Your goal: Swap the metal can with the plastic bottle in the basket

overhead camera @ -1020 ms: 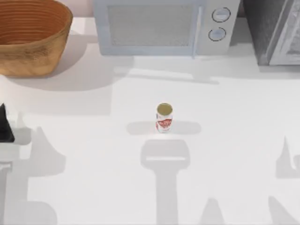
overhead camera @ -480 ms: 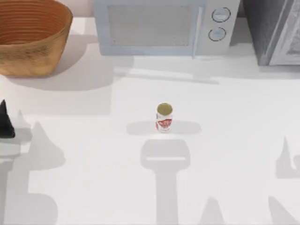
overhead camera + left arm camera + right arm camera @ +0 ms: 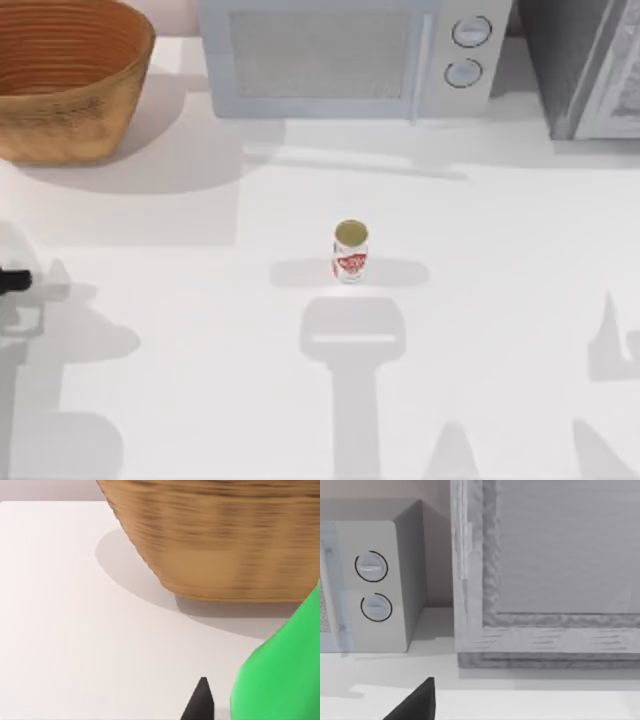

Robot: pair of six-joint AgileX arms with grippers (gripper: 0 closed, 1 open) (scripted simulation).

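The can [image 3: 350, 251] stands upright on the white table [image 3: 500, 250], near the centre of the top view, well apart from everything else. Its dull gold top faces up and its red label faces the near edge.

The basket [image 3: 70, 85] sits at about 10 o'clock from the can, in the far left corner of the table. Its ribbed interior, as far as visible from above, holds nothing.

A microwave [image 3: 350, 55] stands along the far edge at 12 o'clock from the can, and a grey cabinet [image 3: 585, 65] stands at about 2 o'clock.

The left gripper [image 3: 12, 281] is at the left edge of the top view, at 9 o'clock from the can. In the left wrist view, the bottle [image 3: 285, 675] fills the space close beside one dark fingertip [image 3: 200, 702], with the basket's outer wall beyond. The fingers appear closed on the bottle, though contact itself is out of frame.

The right gripper [image 3: 417, 702] shows one dark fingertip, facing the microwave and cabinet; its finger spacing cannot be told.
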